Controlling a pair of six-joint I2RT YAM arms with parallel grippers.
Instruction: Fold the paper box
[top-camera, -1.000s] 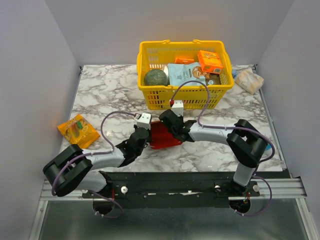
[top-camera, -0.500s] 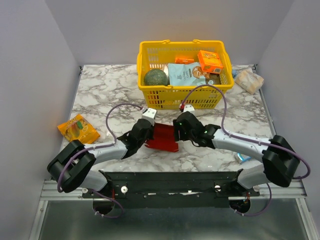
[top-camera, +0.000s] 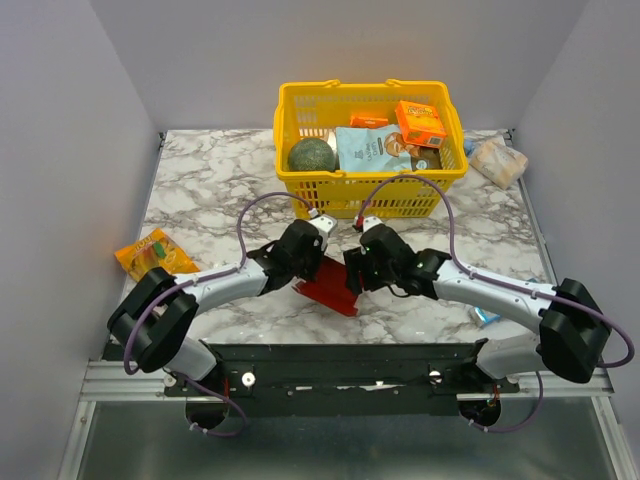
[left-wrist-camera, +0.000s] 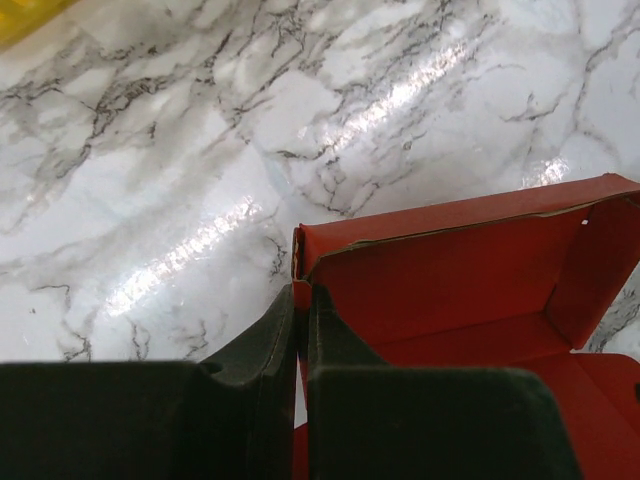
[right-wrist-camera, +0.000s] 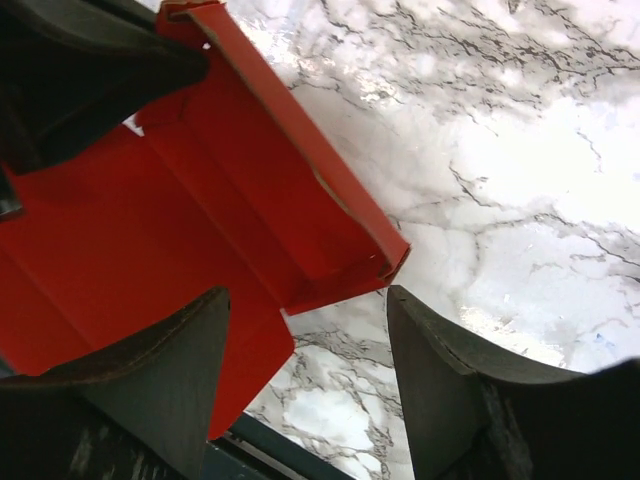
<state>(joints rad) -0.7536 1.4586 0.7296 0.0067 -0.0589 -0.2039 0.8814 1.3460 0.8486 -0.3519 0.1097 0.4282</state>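
The paper box (top-camera: 325, 288) lies partly folded on the marble table (top-camera: 200, 190), just in front of the yellow basket (top-camera: 300, 195) and a little apart from it. The left gripper (left-wrist-camera: 303, 300) is clamped on an upright wall at one corner of the box, pinching the red card. The right gripper (right-wrist-camera: 308, 298) stands wide and holds nothing, with the corner of a raised wall between its fingers.

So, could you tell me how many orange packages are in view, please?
3: a snack packet at the table's left, a carton in the yellow basket's back right, a small pack beside it. Others may be hidden.
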